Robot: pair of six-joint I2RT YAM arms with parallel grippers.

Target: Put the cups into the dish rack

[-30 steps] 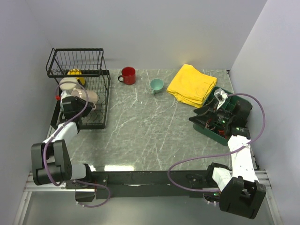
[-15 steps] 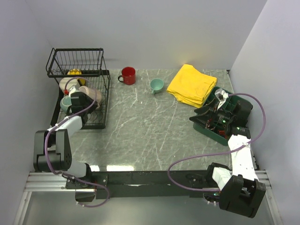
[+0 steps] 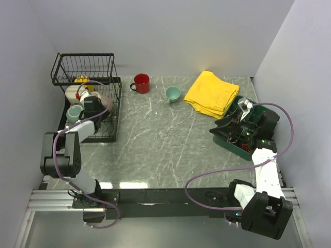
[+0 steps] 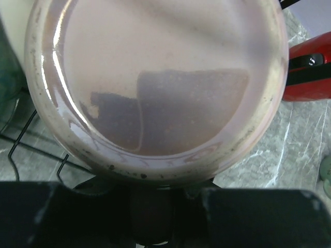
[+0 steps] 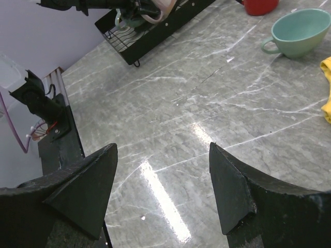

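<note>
**Left arm takes pink mug farther up the rack**

Over the last second the left gripper [image 4: 165, 209] has moved from the near end of the rack [image 3: 106, 129] to about the middle of its flat tray, closer to the raised basket [image 3: 85, 54]. The pink mug [image 4: 155, 77] has travelled with it. The move has uncovered the grey-green mug [image 3: 74, 112], which sits in the tray just left of the arm. The right arm, the red mug [image 3: 141, 82], the teal mug [image 3: 172, 94] and the yellow cloth [image 3: 212, 93] are where they were.

The pink mug is turned on its side, not upright. Its round base fills the left wrist view, so its long axis runs in line with the gripper's reach. The base faces back toward the arm and the mouth points away from it. It is over the tray's right half; whether it rests on the wires cannot be told. The left fingers are drawn in on a dark stub under the mug's base, gripping it.

The cream mug [image 3: 72, 93] and yellow mug [image 3: 81, 80] lie farther back in the rack. The right gripper [image 5: 161, 150] hangs over the green tray [image 3: 232, 142] with its fingers spread wide.
</note>
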